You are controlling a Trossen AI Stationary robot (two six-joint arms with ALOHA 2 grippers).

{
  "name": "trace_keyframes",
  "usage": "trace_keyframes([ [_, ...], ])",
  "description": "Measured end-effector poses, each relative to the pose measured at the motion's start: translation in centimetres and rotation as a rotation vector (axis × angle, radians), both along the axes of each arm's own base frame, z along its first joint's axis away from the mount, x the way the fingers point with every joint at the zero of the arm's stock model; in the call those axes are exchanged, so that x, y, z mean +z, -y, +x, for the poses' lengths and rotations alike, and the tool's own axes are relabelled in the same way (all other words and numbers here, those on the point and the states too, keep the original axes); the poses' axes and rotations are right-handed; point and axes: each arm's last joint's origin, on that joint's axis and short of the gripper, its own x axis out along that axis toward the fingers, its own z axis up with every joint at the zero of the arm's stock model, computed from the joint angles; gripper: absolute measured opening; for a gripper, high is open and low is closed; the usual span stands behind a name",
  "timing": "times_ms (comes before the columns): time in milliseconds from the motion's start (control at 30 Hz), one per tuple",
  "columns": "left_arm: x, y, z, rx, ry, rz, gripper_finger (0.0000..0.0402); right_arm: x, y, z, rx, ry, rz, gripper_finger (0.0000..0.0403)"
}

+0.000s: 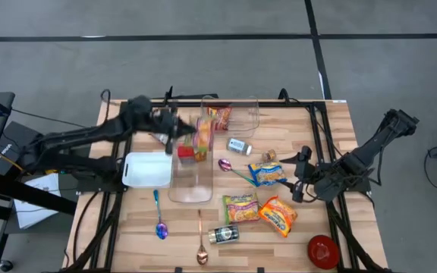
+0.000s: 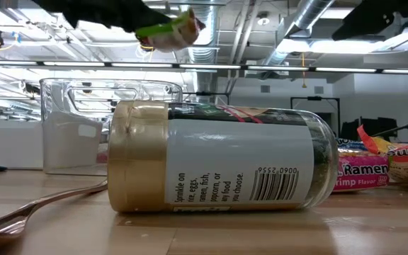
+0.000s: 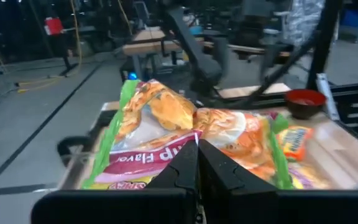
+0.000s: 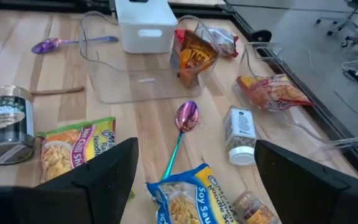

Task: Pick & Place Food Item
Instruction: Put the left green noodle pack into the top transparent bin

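Left gripper point(image 1: 179, 136) clamped on noodle pack point(image 3: 185, 134), held in air above clear bin point(image 1: 192, 178), probably over its far end. Pack's long axis crosswise to fingers. Right gripper point(image 1: 303, 182) spread wide, waiting right.

ramen packet point(image 2: 365, 172) — cut off, blurred
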Motion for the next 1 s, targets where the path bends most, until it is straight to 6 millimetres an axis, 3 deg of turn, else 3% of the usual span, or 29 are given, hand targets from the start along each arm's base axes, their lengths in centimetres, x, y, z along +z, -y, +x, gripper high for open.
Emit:
trace_keyframes([
  [233,0.8,-6.5,4.6,-0.054,-0.046,0.002,0.0000,0.5,0.6,-0.7,0.004,0.015,0.010,0.0315],
  [500,-0.8,-13.4,9.3,0.003,-0.170,-0.052,0.0000,0.8,0.9,-1.2,-0.009,0.031,0.042,0.0315],
  [633,-2.4,-15.9,9.7,0.045,-0.200,-0.093,0.0000,0.8,0.9,-1.2,-0.020,0.038,0.064,0.0315],
  [800,-4.2,-18.2,8.9,0.102,-0.231,-0.143,0.0000,0.8,0.9,-1.1,-0.026,0.046,0.077,0.0315],
  [1000,-5.6,-19.2,8.6,0.123,-0.262,-0.179,0.0000,0.9,0.9,-1.1,-0.045,0.065,0.069,0.0315],
])
